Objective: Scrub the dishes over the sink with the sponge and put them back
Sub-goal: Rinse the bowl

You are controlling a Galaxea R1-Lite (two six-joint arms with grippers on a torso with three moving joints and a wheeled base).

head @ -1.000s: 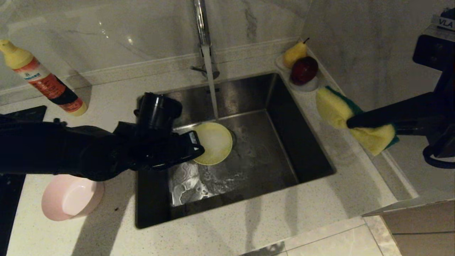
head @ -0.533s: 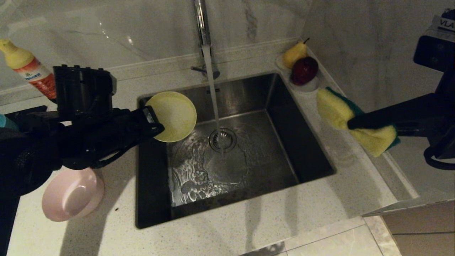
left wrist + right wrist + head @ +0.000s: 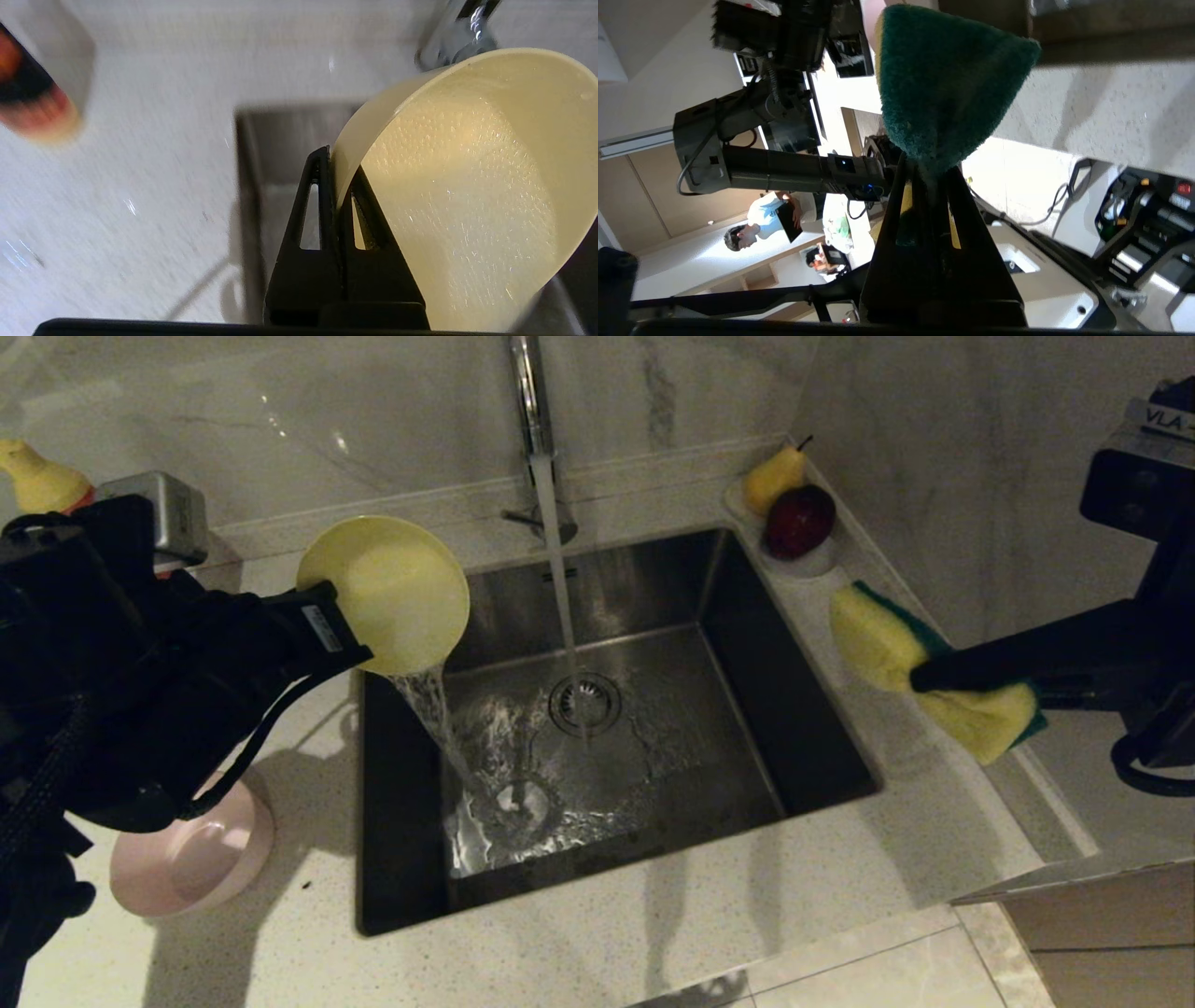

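Note:
My left gripper (image 3: 327, 616) is shut on the rim of the yellow bowl (image 3: 387, 593), held tilted above the left back corner of the sink (image 3: 803, 709). Water pours from the bowl's lower edge into the basin. In the left wrist view the black fingers (image 3: 317, 186) pinch the yellow bowl (image 3: 467, 186) wall. The pink bowl (image 3: 191, 859) sits on the counter to the left, partly behind my left arm. My right gripper (image 3: 920, 663) is shut on the sponge (image 3: 896, 644), held over the counter right of the sink; the sponge's green face (image 3: 943, 79) shows in the right wrist view.
The chrome tap (image 3: 530, 401) runs a stream onto the drain strainer (image 3: 584, 700). A white dish with a pear (image 3: 773, 476) and an apple (image 3: 799, 520) stands at the sink's back right corner. A yellow-capped bottle (image 3: 37, 476) stands at the back left.
My left arm has lifted the yellow bowl out from under the tap stream, carried it left and up, and tipped it so water pours out. The right arm with the sponge has stayed put.

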